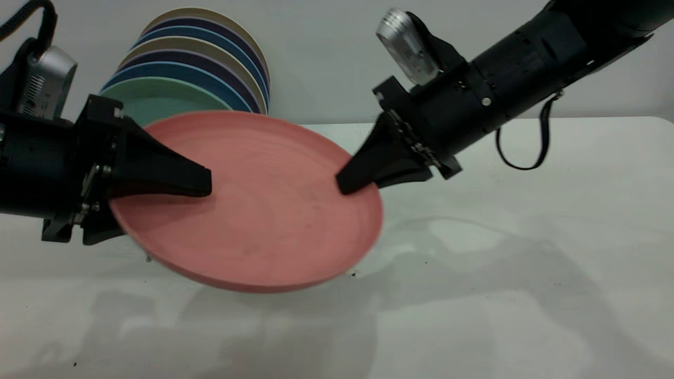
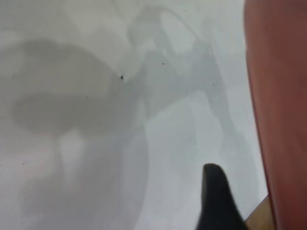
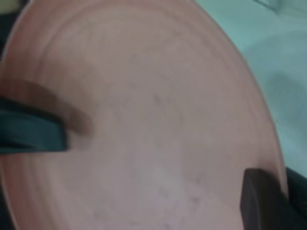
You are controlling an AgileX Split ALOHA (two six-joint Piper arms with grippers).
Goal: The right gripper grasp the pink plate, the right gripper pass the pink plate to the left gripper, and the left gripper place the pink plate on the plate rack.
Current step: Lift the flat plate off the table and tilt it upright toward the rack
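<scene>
The plate [image 1: 253, 210] was held above the table [image 1: 526, 237], tilted, between both arms. The left gripper [image 1: 202, 181] was closing on its left rim, one finger [image 1: 168, 171] lying across the upper face. The right gripper [image 1: 350, 184] was closed on the opposite rim, its upper finger [image 1: 368, 163] on the plate's face. Behind the plate, a row of upright plates [image 1: 200, 68] stood at the table's far side, the nearest green.
</scene>
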